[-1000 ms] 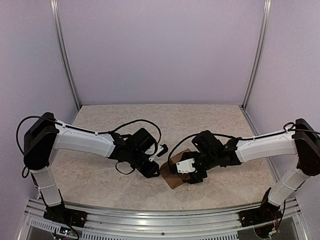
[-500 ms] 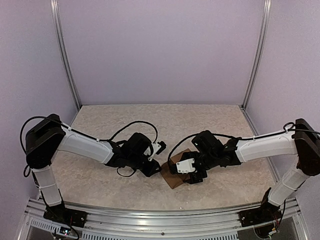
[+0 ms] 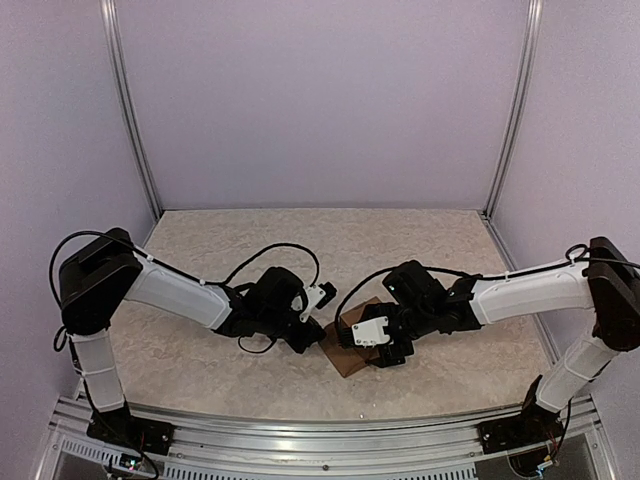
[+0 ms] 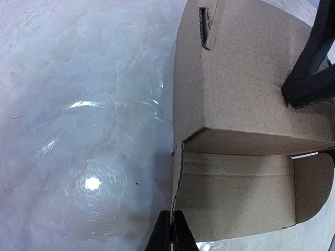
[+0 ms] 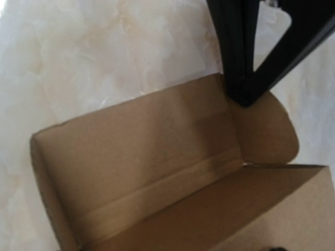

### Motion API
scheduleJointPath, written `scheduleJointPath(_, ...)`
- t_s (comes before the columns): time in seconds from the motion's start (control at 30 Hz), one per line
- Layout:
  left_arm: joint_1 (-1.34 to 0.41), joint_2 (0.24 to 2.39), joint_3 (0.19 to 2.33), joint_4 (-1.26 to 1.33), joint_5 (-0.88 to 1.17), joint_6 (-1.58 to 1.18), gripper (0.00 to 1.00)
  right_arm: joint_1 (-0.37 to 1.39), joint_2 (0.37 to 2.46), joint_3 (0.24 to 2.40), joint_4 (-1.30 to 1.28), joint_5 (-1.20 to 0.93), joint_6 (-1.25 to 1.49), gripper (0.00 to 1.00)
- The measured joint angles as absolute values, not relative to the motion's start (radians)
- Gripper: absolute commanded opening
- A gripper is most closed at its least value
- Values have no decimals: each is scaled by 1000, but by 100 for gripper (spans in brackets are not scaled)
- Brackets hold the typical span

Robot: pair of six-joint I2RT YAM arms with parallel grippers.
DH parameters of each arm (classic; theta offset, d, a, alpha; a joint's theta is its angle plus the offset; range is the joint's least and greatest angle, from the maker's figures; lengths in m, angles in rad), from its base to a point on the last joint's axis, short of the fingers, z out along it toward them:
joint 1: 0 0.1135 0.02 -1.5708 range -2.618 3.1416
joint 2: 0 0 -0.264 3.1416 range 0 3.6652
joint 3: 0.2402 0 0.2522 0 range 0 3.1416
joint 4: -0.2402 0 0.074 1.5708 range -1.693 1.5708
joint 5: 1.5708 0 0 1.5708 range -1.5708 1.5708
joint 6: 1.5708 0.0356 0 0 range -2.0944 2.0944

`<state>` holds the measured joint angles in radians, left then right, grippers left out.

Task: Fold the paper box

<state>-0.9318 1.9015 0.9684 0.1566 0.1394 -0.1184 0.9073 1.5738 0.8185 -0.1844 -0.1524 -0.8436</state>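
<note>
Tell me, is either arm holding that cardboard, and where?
Left gripper pinches the paper box by a side wall's edge; the right gripper is open; whether it grips is unclear.

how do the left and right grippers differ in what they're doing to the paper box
The left gripper is at the left edge of the paper box, fingertips together on a side wall's edge, seemingly pinching it. The right gripper reaches over the box from the right, a finger against its upper panel; it is wide open. Both touch the half-folded box.
</note>
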Motion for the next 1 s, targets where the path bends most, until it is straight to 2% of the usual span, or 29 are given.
scheduleJointPath(0.57,-928,1902,993,112,150,-88,0,907,1581,824,-184,-153,-843,82)
scheduleJointPath(1.0,-950,1899,889,296,101,-52,0,901,1589,834,-185,-160,-832,82)
